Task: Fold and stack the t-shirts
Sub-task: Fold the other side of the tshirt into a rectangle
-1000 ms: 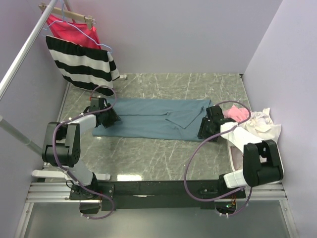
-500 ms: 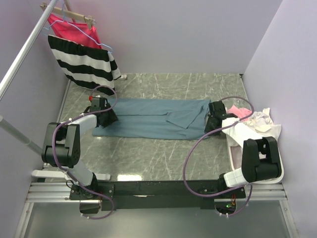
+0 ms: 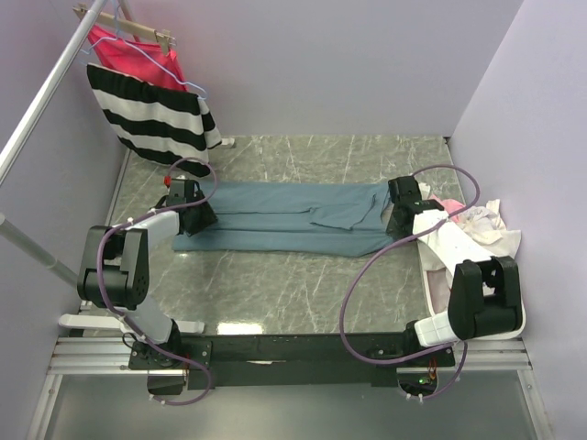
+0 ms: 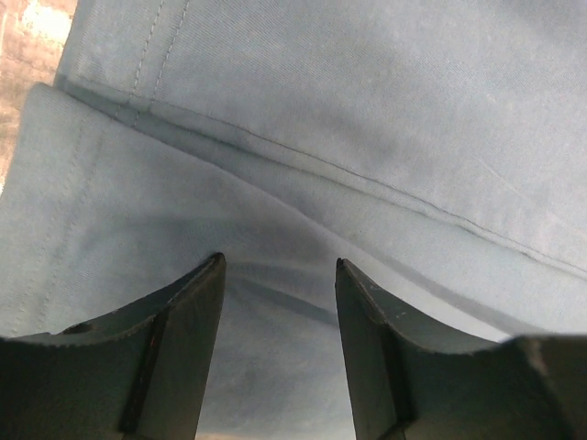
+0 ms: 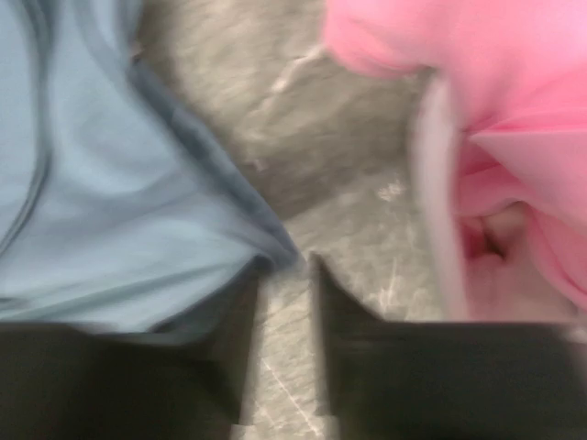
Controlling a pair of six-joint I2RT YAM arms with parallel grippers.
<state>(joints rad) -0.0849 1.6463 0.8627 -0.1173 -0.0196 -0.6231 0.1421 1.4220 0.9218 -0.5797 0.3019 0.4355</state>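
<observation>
A large slate-blue t-shirt lies flat on the marble table, folded into a long band running left to right. My left gripper rests over its left end. In the left wrist view the left gripper is open, and the blue cloth with its hem seams spreads under and between the fingers. My right gripper is at the shirt's right end. In the blurred right wrist view the right gripper stands slightly open with bare table in the gap. The shirt's edge lies against the left fingertip.
A white bin at the right edge holds pink and white clothes; pink cloth fills the right wrist view's right side. At the back left, a striped garment and a red-pink garment hang on a rack.
My right gripper moved away from the near edge toward the back along the shirt's right end, closed, then parted again. The shirt's right end shifted with it. The left gripper stayed put.
</observation>
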